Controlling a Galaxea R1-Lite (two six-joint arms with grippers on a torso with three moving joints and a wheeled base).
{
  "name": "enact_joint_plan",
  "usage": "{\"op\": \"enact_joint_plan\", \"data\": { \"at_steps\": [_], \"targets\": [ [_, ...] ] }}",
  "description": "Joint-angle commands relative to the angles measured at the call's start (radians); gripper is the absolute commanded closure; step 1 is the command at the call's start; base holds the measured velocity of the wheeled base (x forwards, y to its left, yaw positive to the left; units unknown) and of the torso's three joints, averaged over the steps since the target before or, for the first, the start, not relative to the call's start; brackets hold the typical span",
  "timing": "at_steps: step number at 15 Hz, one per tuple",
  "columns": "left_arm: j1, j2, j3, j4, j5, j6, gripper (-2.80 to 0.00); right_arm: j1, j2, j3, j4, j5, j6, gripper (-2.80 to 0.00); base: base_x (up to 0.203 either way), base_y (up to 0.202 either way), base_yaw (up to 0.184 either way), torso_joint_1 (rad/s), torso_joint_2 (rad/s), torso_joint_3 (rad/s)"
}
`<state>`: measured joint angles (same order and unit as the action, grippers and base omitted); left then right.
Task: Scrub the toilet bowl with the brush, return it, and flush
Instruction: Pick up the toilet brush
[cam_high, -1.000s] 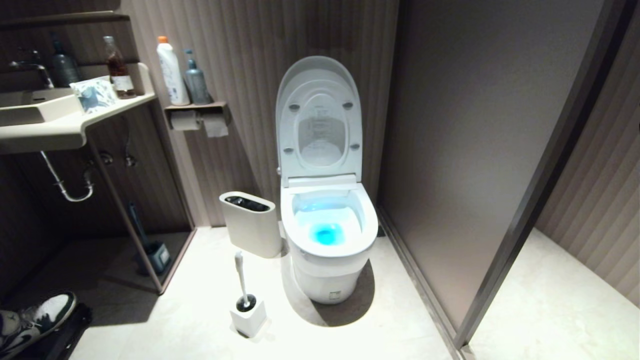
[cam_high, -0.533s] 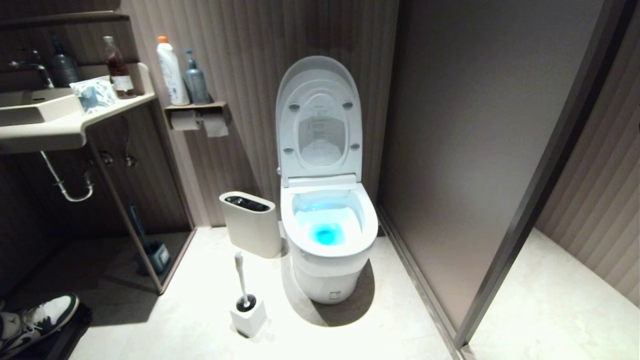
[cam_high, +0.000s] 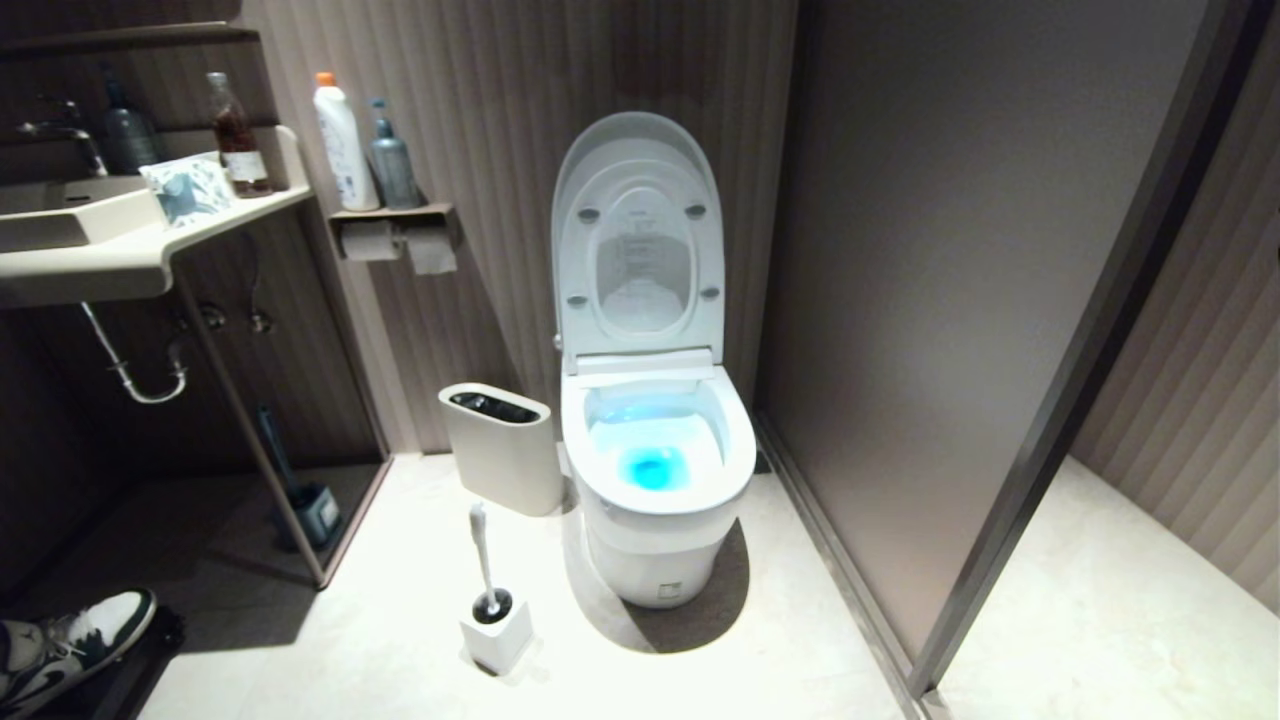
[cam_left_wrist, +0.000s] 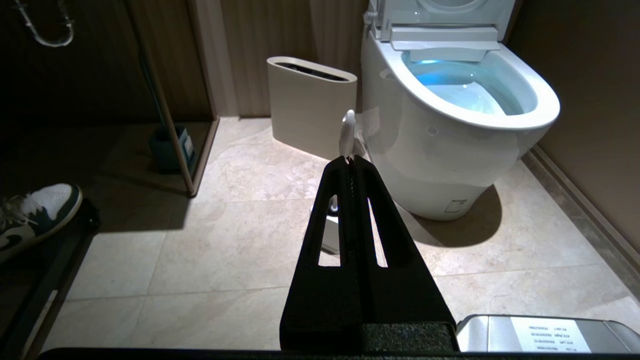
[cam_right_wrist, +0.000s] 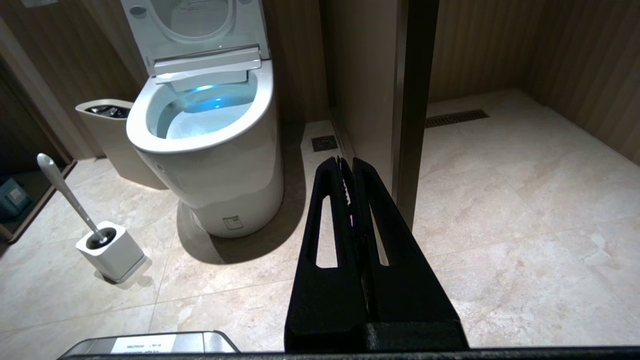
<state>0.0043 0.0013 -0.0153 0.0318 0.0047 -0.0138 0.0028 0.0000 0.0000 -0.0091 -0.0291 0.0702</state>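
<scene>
The toilet bowl (cam_high: 655, 455) stands open at my twelve o'clock. The brush (cam_high: 484, 560) rests in its holder (cam_high: 497, 630) at eleven o'clock, untouched. My left gripper (cam_left_wrist: 351, 161) and right gripper (cam_right_wrist: 346, 161) are clenched, empty. I judge nothing is started; next I must open and reach the handle.

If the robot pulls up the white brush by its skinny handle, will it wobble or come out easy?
The brush probably stays stiff: its handle looks like thin hard plastic. It likely feels light, being so slim. It leans loosely in its small square holder, so it should lift out easily, though the holder might tip or drag along. The smooth handle could slip.
</scene>
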Motion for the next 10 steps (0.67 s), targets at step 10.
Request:
{"op": "enact_joint_plan", "data": {
  "at_steps": [10],
  "targets": [
    [0.000,-0.001,0.002,-0.004,0.001,0.000,0.00,0.000,0.000,0.000,-0.001,0.001,0.000,0.00,0.000,0.000,0.000,0.000,0.00,0.000]
  ]
}}
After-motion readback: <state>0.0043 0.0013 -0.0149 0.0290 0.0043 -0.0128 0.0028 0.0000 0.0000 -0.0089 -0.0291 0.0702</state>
